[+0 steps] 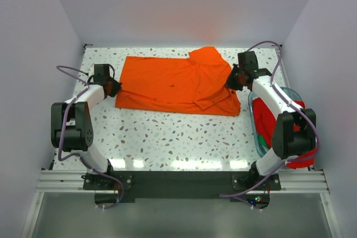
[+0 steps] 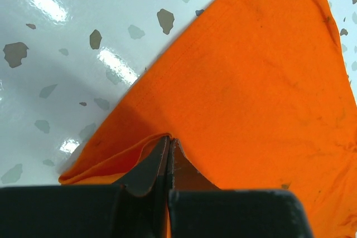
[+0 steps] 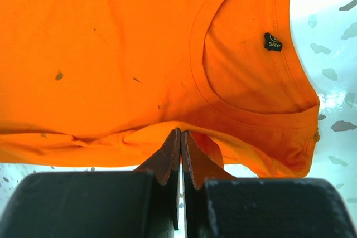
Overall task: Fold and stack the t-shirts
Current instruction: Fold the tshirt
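The bright orange t-shirt [image 1: 178, 85] lies spread across the far half of the table, its right part bunched and folded over. My left gripper [image 1: 115, 87] is shut on the shirt's left edge [image 2: 128, 154], pinching a fold of cloth. My right gripper [image 1: 230, 81] is shut on the shirt's right end [image 3: 167, 132], just below the collar with its black size tag [image 3: 273, 42]. A deeper red t-shirt [image 1: 273, 124] lies in the bin at the right, partly hidden by my right arm.
A clear teal-rimmed plastic bin [image 1: 254, 124] stands at the table's right edge under my right arm. White walls close in on three sides. Speckled tabletop [image 1: 178, 137] shows between the shirt and the arm bases.
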Robot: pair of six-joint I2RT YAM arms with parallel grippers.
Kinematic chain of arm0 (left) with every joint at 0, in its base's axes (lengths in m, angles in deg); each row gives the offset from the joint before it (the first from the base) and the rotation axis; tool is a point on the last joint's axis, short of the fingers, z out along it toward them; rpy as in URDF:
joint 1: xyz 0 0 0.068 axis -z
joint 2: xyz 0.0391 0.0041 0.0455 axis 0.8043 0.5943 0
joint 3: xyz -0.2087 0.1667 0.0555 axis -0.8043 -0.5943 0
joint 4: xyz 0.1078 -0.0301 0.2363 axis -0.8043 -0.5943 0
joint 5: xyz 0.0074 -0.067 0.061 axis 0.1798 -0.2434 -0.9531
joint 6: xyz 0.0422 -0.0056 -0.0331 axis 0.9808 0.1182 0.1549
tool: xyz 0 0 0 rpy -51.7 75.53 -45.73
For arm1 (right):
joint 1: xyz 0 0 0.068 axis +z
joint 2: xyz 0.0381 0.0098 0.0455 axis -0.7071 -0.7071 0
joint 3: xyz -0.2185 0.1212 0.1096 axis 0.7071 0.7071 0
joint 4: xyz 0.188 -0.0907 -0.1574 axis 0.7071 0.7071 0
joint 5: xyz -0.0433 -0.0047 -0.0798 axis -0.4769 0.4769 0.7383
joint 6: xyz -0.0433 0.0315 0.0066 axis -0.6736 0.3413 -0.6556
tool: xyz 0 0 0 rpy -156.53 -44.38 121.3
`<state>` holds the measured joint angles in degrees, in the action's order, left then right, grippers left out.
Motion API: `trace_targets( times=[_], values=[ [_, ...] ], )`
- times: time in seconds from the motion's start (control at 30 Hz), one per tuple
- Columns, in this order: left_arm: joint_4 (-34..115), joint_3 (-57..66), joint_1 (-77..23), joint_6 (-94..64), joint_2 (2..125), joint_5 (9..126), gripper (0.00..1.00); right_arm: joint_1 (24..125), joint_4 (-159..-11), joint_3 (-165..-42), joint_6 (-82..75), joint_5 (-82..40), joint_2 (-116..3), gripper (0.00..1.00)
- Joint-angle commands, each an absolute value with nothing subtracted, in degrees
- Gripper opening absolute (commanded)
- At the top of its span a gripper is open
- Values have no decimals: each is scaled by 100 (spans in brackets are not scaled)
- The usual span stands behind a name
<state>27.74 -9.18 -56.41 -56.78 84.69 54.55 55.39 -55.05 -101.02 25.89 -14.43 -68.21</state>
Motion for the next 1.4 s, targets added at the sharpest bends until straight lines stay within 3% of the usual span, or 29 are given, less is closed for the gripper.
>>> trace_targets(
  times=[0.0,0.73,1.37],
  values=[
    [2849,-699,-5653,-5680,8403,5324,0,5449,-5701,-10300,2478,-1535,-6768,0],
    [2857,-593,-5732,-5680,8315,5324,0,5089,-5815,-10150,2416,-1781,-6706,0],
    [2840,-338,-5749,-5654,8868,5297,0,5054,-5920,-10765,2381,-2080,-7585,0]
  ],
)
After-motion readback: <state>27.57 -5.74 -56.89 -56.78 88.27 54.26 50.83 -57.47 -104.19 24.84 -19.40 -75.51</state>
